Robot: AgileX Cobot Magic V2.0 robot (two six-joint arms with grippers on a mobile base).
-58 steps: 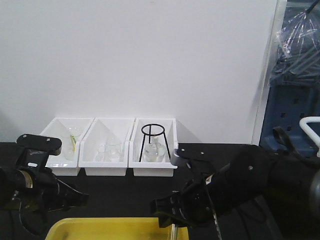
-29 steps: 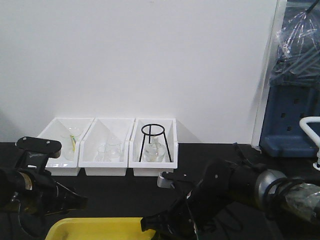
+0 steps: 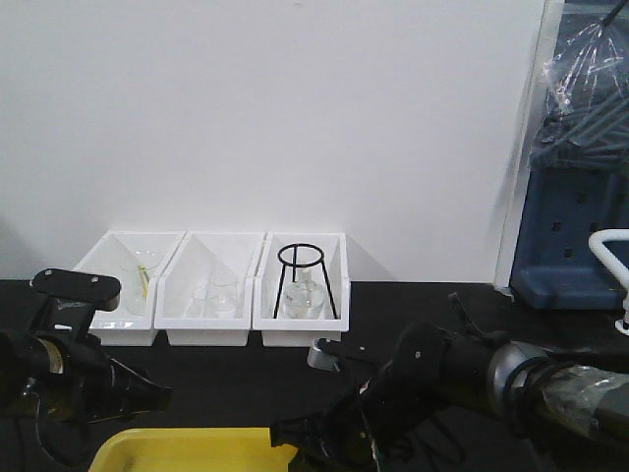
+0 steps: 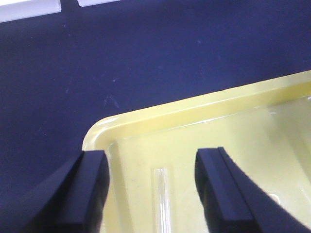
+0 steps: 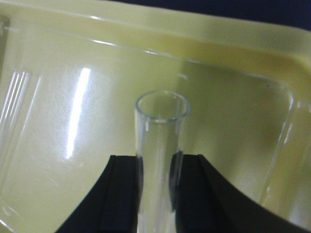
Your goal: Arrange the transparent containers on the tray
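Note:
The yellow tray (image 3: 177, 448) lies at the front of the black table. One transparent container, a clear test tube (image 4: 162, 199), lies flat on the tray floor near the tray's corner rim (image 4: 146, 114). My left gripper (image 4: 154, 189) hovers over it, open, a finger on each side and not touching it. My right gripper (image 5: 156, 194) is shut on a second test tube (image 5: 159, 126), whose open mouth points over the tray floor (image 5: 228, 111). In the front view the right gripper (image 3: 295, 436) sits low at the tray's right end and the left gripper (image 3: 147, 395) at its left.
Three white bins (image 3: 206, 329) stand along the back wall with beakers and flasks inside; the right one holds a black ring stand (image 3: 300, 275). A blue crate (image 3: 570, 236) stands at the far right.
My right arm has swung left and lower, bringing its test tube over the tray's right end. The left arm has hardly moved.

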